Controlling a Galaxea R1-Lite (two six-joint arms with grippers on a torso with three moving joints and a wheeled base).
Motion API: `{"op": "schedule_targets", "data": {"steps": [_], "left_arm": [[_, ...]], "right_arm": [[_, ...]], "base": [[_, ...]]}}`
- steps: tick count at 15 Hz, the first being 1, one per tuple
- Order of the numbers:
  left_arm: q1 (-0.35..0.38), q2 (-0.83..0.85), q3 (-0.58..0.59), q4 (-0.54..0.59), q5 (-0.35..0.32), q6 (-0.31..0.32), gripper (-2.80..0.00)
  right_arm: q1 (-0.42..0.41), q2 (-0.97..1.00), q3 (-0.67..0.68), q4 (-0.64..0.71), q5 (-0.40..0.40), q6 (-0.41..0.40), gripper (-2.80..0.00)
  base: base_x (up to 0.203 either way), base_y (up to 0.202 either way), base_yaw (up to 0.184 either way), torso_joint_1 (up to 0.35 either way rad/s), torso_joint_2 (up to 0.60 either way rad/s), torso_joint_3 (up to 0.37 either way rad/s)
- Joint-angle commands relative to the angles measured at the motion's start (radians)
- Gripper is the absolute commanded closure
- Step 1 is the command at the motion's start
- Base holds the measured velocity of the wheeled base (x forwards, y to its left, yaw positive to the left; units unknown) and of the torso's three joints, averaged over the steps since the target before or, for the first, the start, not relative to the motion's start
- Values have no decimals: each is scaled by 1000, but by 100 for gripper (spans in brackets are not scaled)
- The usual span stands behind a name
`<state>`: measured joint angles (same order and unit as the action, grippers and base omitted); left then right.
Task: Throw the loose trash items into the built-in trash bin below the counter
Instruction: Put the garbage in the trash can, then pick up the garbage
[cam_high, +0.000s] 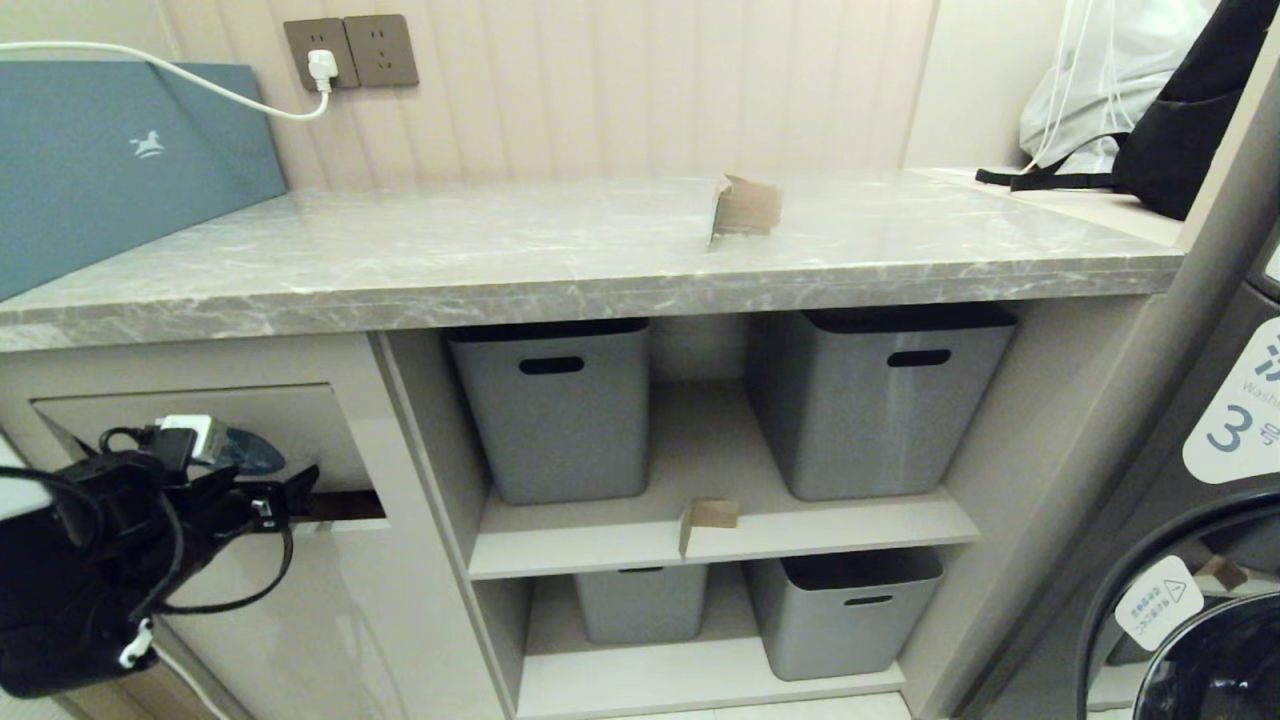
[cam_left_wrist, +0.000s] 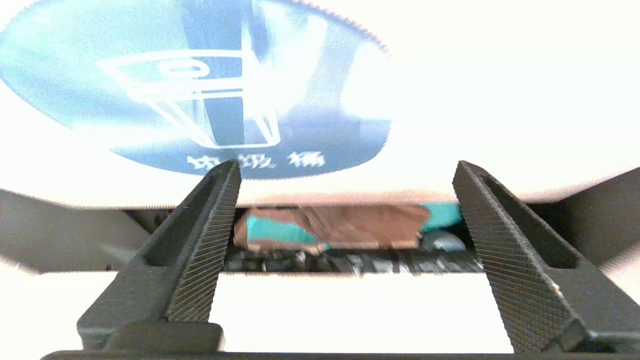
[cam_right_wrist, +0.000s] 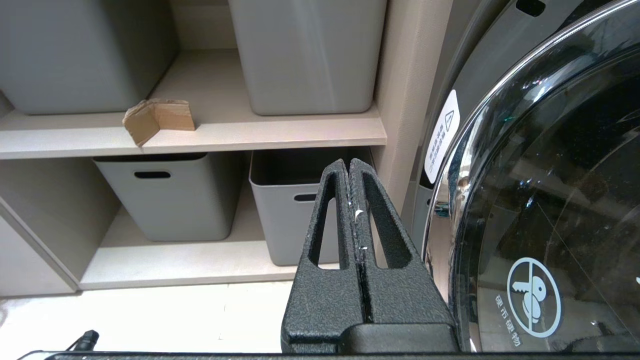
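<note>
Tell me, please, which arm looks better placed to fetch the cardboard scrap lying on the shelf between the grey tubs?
Probably the right. The right gripper, shut and empty, already faces the shelf scrap. The left gripper is open at the trash bin flap, further from that scrap.

We see a pale panelled wall (cam_high: 600, 90) with two bronze sockets (cam_high: 350, 50), one holding a white plug (cam_high: 322, 68). Beige open shelves (cam_high: 720, 530) carry four grey tubs (cam_high: 555, 410). A washing machine (cam_high: 1200, 560) stands at the right edge, above pale floor (cam_right_wrist: 150, 320).
</note>
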<state>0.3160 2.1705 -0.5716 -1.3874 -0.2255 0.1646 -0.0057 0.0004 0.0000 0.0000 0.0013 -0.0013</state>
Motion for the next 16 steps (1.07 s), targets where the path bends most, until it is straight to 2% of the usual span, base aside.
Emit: {"op": "schedule_targets", "data": {"steps": [1,4,5,13,16], "left_arm": [[1,-57,41,-7,-1,0,-280],[2,-129,108,-7,-1,-5,-280],[2,-158,134,-7,-1,-5,0],[-3,-519,386,11,-7,-4,0],[-38,-709,459,98,-30,-3,0]], "right_arm": [[0,0,0,0,0,0,0],[0,0,0,0,0,0,0],[0,0,0,0,0,0,0],[0,0,0,0,0,0,0],[0,0,0,0,0,0,0]], "base": [[0,0,0,0,0,0],[0,0,0,0,0,0],[0,0,0,0,0,0],[0,0,0,0,0,0],[0,0,0,0,0,0]]}}
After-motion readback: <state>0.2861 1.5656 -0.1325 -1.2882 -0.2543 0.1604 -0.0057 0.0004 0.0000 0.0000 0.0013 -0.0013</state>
